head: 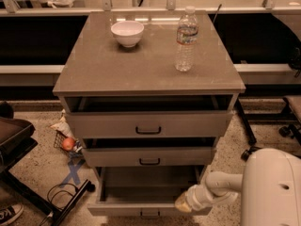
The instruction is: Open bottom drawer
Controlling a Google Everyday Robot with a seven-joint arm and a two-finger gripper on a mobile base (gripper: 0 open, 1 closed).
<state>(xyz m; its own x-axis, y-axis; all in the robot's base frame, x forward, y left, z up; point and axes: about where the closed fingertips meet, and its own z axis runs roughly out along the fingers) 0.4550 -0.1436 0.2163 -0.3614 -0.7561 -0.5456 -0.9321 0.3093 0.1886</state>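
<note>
The grey-beige cabinet has three drawers, all pulled out to some degree. The bottom drawer is pulled out furthest, showing its plain grey interior; its front with a small dark bar handle is at the frame's lower edge. My gripper is at the right end of the bottom drawer's front, on the end of my white arm. The middle drawer and top drawer stand slightly out above it.
A white bowl and a clear water bottle stand on the cabinet top. My white base is at the lower right. A dark chair, a cable, a shoe and floor litter with a red object lie to the left.
</note>
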